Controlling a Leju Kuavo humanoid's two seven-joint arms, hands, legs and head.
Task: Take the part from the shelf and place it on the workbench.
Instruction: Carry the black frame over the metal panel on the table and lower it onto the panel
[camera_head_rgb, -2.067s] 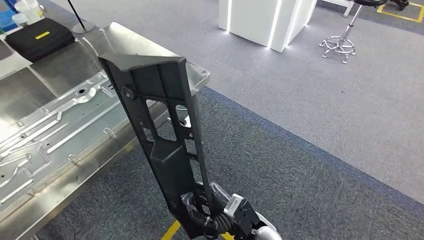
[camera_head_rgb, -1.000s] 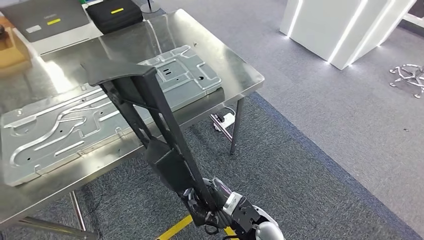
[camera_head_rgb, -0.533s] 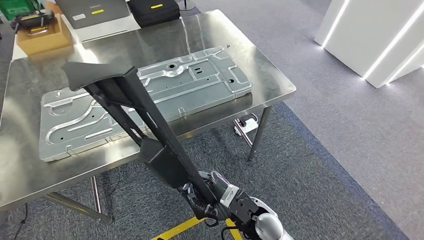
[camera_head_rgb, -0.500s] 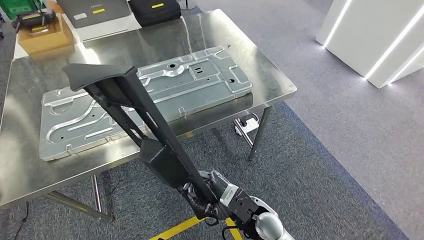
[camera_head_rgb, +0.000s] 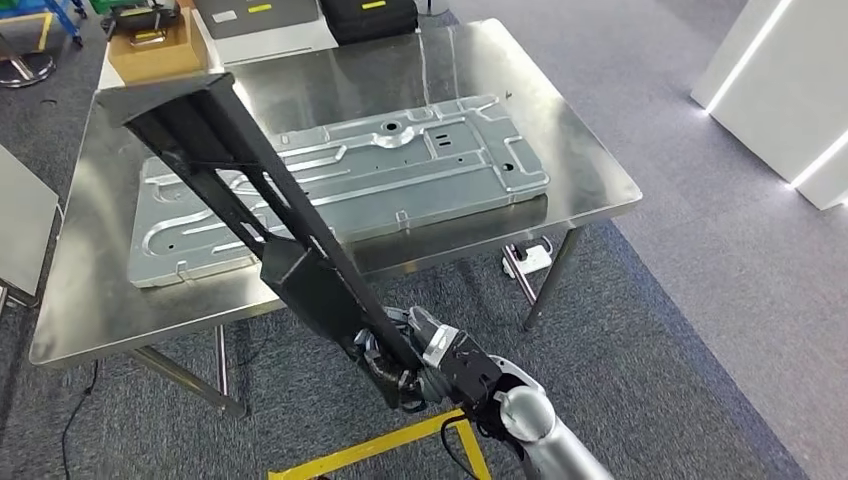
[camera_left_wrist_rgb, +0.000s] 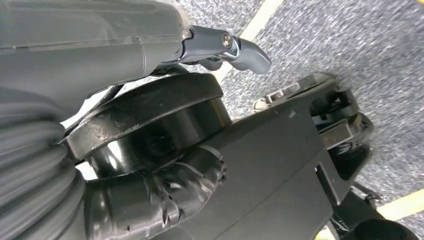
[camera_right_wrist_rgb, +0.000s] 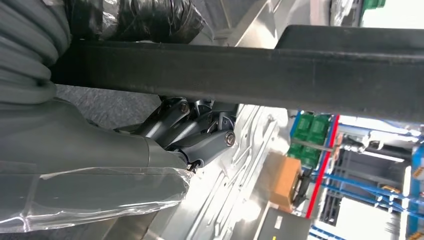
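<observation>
right hand (camera_head_rgb: 415, 360) clamps my long black ribbed plastic part (camera_head_rgb: 250, 200), slanted over the shiny steel workbench (camera_head_rgb: 590, 170).

Matte black long ribbed plastic part (camera_head_rgb: 255, 205) across frame centre. Shiny silver steel workbench (camera_head_rgb: 590, 170), embossed silver sheet-metal panel (camera_head_rgb: 400, 165). Speckled grey carpet (camera_head_rgb: 700, 300), yellow floor stripe (camera_head_rgb: 370, 452) bottom centre.

The right arm (camera_head_rgb: 540, 430) reaches in low, its right hand (camera_head_rgb: 415, 355) gripping the lower end of the long black part (camera_head_rgb: 250, 190), dark fingers (camera_right_wrist_rgb: 200, 130) curled around it. The left hand (camera_left_wrist_rgb: 100, 55) holds nothing, one finger (camera_left_wrist_rgb: 235, 47) extended.
</observation>
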